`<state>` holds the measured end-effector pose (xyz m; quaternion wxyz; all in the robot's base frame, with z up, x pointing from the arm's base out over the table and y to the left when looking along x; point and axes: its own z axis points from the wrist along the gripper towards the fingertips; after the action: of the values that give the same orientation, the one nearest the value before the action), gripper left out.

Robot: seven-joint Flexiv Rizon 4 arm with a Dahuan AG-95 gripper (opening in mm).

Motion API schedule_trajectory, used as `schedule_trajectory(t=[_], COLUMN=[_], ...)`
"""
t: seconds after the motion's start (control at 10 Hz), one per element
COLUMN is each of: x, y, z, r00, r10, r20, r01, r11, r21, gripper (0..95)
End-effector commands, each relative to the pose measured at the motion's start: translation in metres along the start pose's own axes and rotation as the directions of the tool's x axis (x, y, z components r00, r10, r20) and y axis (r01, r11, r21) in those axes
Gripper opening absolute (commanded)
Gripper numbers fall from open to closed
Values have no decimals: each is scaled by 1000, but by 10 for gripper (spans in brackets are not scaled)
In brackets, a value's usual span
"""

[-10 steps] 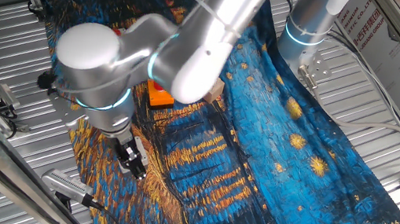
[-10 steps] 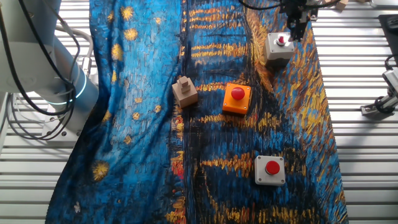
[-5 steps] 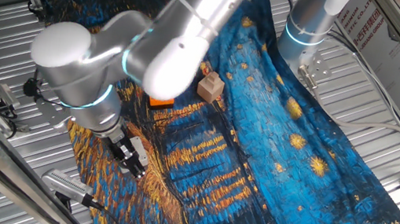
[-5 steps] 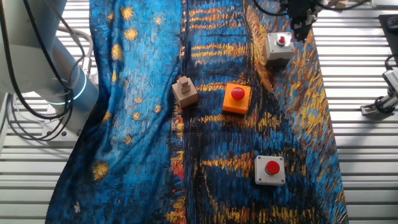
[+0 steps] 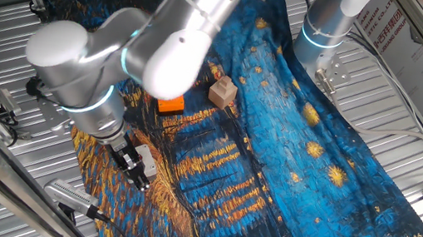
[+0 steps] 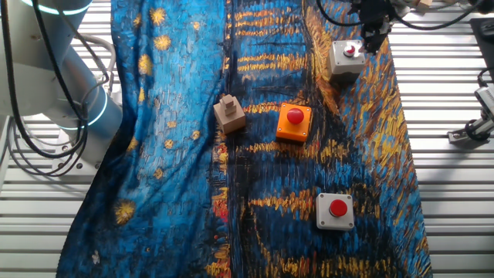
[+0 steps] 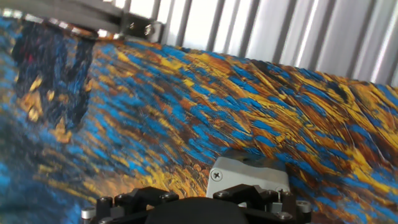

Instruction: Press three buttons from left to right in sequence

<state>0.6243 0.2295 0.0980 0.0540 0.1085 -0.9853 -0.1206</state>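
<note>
In one fixed view, the silver arm (image 5: pixel 120 54) bends low over the left side of the counter (image 5: pixel 412 123), which is ribbed metal draped with a blue and gold painted cloth (image 5: pixel 290 155). The gripper (image 5: pixel 138 176) hangs near the cloth's left edge, just beside a grey box partly hidden behind it. A corner of the orange button box (image 5: pixel 170 105) peeks out below the arm's elbow, and a tan wooden block (image 5: pixel 222 93) stands just beside it on the right.

In the other fixed view, all three button boxes show. The far grey button box (image 6: pixel 345 58) sits at the top of the cloth (image 6: pixel 177 154), with the gripper (image 6: pixel 371 42) directly at its upper right corner, beside the red button rather than on it. The orange button box (image 6: pixel 294 122) lies in the middle, with the wooden block (image 6: pixel 229 113) close on its left. The near grey button box (image 6: pixel 336 211) rests lower down, well apart from the gripper. Whether the gripper is spread or pressed together cannot be told here.

In the hand view, the dark gripper (image 7: pixel 205 202) body fills the bottom edge, and the grey button box (image 7: pixel 249 174) sits just in front of it, one screw showing at its corner. The fingertips are out of sight.
</note>
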Motion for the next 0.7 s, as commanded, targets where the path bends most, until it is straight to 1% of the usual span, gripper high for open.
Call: schedule_trajectory(t=[0.1, 0.5, 0.7], x=[1, 1, 1], y=[-1, -1, -1], z=[0, 0, 0], r00=[1000, 998, 997], r10=[18, 60, 77], r20=[9, 7, 12], r01=[-18, -60, -77], r11=[1000, 998, 997], r21=[12, 11, 11], gripper=[950, 950, 950])
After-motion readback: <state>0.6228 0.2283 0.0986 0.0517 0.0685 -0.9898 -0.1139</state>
